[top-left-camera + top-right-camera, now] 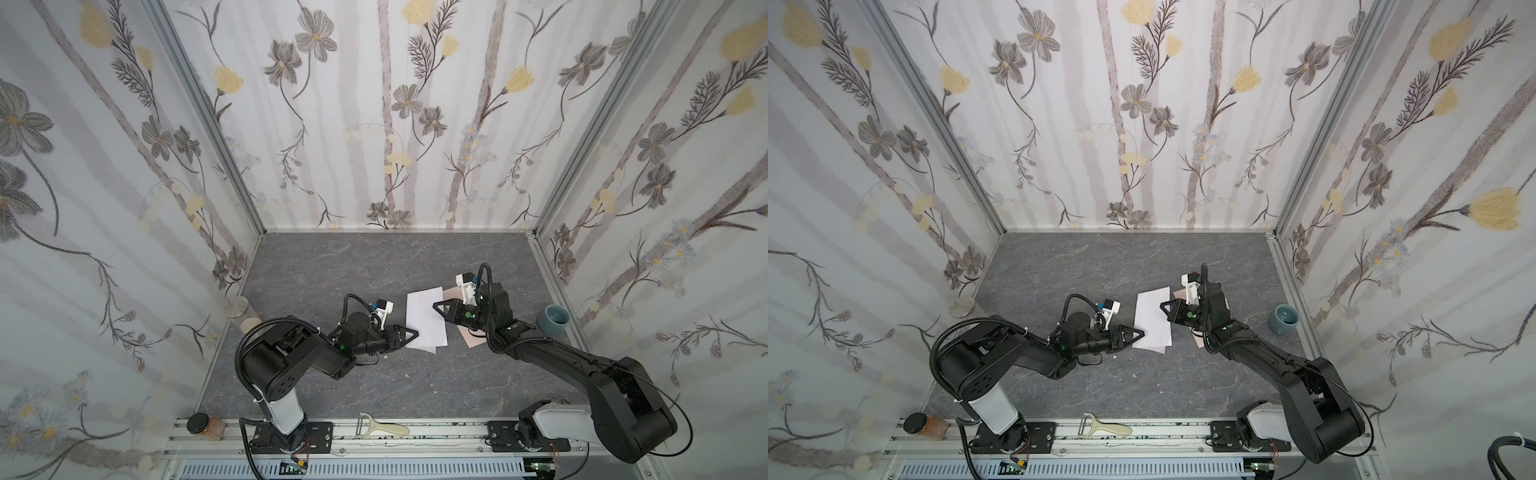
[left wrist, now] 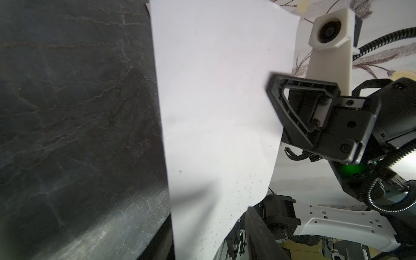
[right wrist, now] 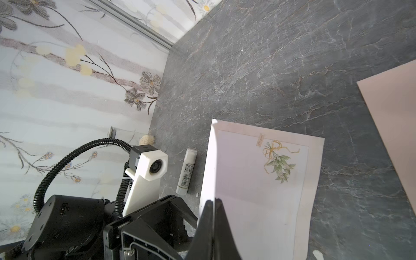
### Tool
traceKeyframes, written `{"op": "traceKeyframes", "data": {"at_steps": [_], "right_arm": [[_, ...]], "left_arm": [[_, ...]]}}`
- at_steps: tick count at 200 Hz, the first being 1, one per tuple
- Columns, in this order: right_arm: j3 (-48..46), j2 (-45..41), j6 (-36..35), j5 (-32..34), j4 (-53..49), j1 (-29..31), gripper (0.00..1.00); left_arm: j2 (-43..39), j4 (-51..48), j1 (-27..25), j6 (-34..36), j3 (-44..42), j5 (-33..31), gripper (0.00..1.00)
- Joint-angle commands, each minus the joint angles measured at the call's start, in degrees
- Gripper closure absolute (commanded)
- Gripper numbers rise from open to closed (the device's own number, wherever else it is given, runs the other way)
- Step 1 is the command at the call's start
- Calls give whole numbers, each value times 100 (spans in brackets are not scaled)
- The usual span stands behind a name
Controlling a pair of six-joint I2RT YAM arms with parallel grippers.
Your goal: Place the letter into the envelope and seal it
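Right gripper (image 1: 436, 307) clamped on letter (image 1: 422, 322) right edge, edge curled up off table. Left gripper (image 1: 411, 332) at near-left corner, grip unclear. Envelope (image 1: 452, 294) under right arm.

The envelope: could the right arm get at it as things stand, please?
Probably not yet: the right gripper is shut on the letter's raised edge, and the envelope lies flat, partly beneath that same arm.

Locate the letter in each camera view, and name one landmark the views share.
Both top views: the letter sits just below centre.
Left wrist: fills the middle, top to bottom.
Right wrist: lower middle.
Landmark: the right end effector, clamped on the letter's edge, seen in every view.
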Motion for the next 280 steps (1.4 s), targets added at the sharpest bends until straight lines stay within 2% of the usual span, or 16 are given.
{"op": "traceKeyframes", "data": {"at_steps": [1,45,82,97,123,140,143,150,162,171,196,251,280], "right_arm": [[9,9,97,3,257,22,100],[21,81,147,-9,339,74,100],[21,33,156,-15,308,85,100],[19,-5,156,-15,276,86,100],[18,-77,147,-6,235,84,100],[33,-111,131,-7,205,82,100],[36,-120,129,-6,186,83,94],[45,-134,105,16,139,60,87],[39,-171,75,15,120,28,79],[37,-198,38,19,63,-25,67],[44,-341,-105,-40,-187,-312,49],[188,-1045,-868,-51,-1172,-1088,43],[370,-1438,-1453,-39,-1626,-1194,42]], "left_arm": [[14,207,5,24,38,44,54],[-8,207,4,27,37,37,58],[31,207,2,27,63,53,67],[41,207,5,32,72,45,77],[77,207,8,27,133,92,100],[86,207,13,40,176,126,100],[78,207,15,44,185,134,100],[63,198,9,54,197,157,100],[12,153,10,94,228,156,100],[-34,42,12,160,293,179,100],[-348,-1109,-2,774,632,112,100],[-980,-4153,-18,2527,1820,29,100],[-1156,-5392,-13,3290,2446,165,100]]}}
